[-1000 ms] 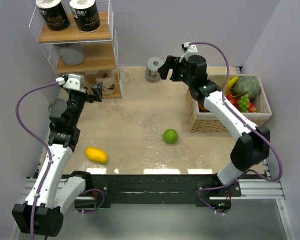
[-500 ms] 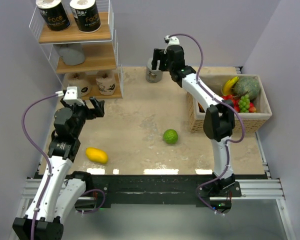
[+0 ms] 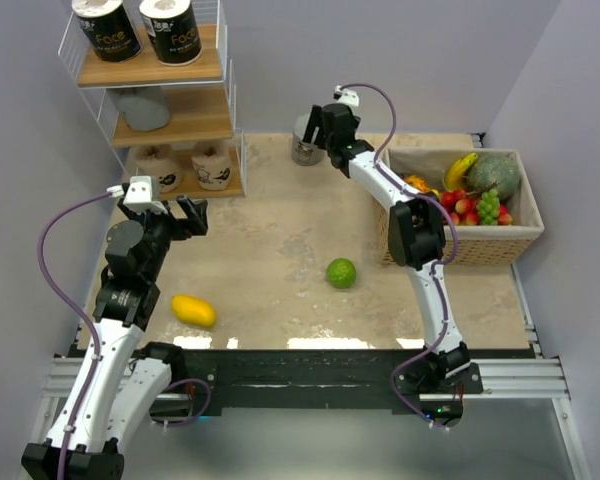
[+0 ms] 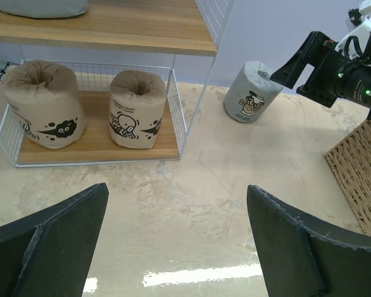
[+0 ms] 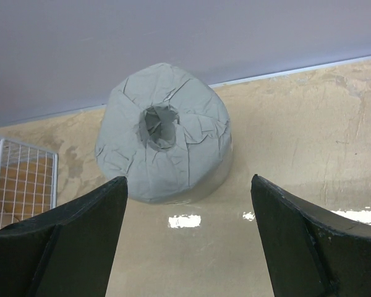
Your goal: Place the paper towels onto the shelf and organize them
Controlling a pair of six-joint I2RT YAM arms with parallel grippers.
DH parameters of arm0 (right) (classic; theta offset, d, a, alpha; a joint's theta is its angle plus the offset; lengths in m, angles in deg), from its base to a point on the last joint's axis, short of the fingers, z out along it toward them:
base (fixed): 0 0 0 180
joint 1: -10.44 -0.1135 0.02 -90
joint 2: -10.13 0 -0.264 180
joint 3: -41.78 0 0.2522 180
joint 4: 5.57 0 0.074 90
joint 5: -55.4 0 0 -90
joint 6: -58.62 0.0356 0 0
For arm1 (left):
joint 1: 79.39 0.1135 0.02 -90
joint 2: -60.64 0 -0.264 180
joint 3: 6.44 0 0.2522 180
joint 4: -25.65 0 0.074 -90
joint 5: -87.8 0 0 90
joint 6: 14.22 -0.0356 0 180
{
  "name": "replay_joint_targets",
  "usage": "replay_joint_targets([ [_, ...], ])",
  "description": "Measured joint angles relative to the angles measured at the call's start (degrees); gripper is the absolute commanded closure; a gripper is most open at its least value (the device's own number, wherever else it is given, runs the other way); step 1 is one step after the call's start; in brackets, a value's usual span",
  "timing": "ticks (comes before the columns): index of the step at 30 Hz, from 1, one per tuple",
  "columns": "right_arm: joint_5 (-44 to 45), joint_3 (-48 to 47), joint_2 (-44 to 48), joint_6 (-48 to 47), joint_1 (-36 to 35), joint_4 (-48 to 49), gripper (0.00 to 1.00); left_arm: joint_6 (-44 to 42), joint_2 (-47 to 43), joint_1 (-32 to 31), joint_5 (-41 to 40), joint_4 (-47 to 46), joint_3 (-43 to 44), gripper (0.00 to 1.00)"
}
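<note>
Hovering over the 1 loose grey roll [image 5: 164,158] by the back wall, right gripper [image 5: 187,184] spread wide. Left gripper [image 4: 176,189] spread, empty, facing shelf [image 3: 190,120] holding 5 others.

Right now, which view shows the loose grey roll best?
Right wrist: the grey roll sits close and centred between the fingers of the open right hand, with its centre hole and crumpled wrap clear. Left wrist shows it small and far, printed side visible. Top external shows it tiny, partly hidden by that hand.
</note>
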Motion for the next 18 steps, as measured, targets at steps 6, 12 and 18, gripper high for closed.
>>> replay_joint_targets([
  [6,0.1,-0.5,-1.0,4.0,1.1,0.8,0.18,0.0,0.3,0.0,0.1,0.0,0.0,0.02],
  [12,-0.5,-1.3,-1.5,7.1,3.0,2.9,0.19,0.0,0.4,0.0,0.1,0.0,0.0,0.02],
  [18,-2.0,-4.7,-5.3,8.8,3.9,4.5,0.20,0.0,0.3,0.0,0.3,0.0,0.0,0.02],
])
